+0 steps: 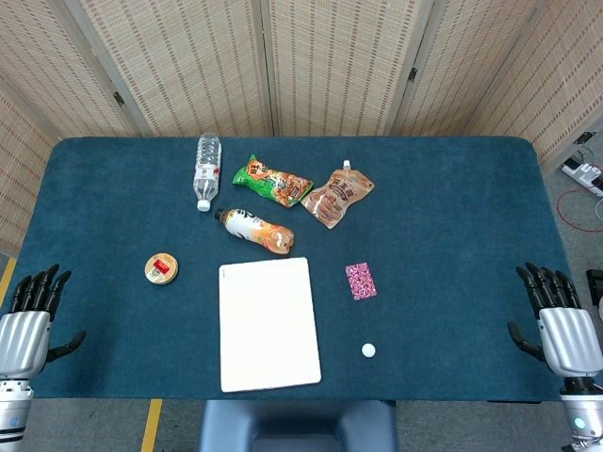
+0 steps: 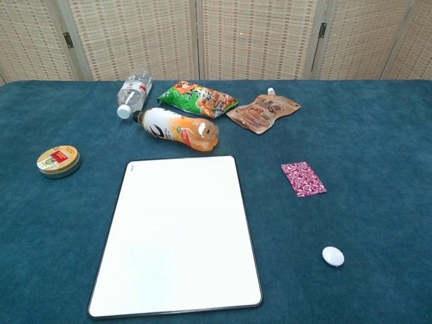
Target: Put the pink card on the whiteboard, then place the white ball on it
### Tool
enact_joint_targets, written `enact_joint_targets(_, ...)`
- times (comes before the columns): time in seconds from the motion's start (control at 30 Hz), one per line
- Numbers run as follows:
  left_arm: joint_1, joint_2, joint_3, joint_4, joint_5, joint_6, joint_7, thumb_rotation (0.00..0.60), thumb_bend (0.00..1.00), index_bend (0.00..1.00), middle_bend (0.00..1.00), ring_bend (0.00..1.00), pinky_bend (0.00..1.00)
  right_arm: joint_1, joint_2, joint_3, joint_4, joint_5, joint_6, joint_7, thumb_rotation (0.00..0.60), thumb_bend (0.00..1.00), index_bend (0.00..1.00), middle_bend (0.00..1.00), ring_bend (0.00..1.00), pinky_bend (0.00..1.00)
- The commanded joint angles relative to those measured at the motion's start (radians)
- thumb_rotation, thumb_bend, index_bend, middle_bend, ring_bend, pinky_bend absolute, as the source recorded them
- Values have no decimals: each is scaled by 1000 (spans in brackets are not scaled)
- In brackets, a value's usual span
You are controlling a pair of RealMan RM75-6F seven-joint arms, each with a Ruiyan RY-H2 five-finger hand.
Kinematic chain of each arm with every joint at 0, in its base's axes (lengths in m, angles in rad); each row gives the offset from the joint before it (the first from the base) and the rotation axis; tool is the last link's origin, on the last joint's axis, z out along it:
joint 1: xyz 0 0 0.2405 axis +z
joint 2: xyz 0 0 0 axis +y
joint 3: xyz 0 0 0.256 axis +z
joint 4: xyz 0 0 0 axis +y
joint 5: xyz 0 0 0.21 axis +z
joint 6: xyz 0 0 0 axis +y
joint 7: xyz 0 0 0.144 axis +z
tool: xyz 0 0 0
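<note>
The whiteboard (image 1: 268,323) (image 2: 178,233) lies flat and bare at the table's near middle. A small pink patterned card (image 1: 360,281) (image 2: 303,178) lies on the blue cloth just right of the board. The white ball (image 1: 368,350) (image 2: 333,256) rests nearer the front edge, below the card. My left hand (image 1: 30,315) hangs at the table's front left corner, fingers apart, holding nothing. My right hand (image 1: 558,318) hangs at the front right corner, likewise spread and holding nothing. Neither hand shows in the chest view.
Behind the board lie an orange drink bottle (image 1: 255,230) (image 2: 179,128), a clear water bottle (image 1: 206,169) (image 2: 133,92), a green snack bag (image 1: 273,182) (image 2: 197,98) and a brown pouch (image 1: 337,197) (image 2: 263,111). A round tin (image 1: 162,268) (image 2: 58,160) sits left of the board.
</note>
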Motion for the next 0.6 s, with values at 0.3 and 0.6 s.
enact_joint_targets(0.3, 3, 5, 8, -8, -1, -4, 2, 600, 246, 0, 14, 47, 0, 8, 8, -1, -4, -10, -9, 17, 600, 353, 34, 85, 32, 0)
enact_joint_targets(0.6, 5, 9, 10, -14, 11, 7, -2, 600, 246, 1, 14, 48, 0, 58, 2, 5, -17, -21, -77, 4, 600, 353, 37, 85, 35, 0)
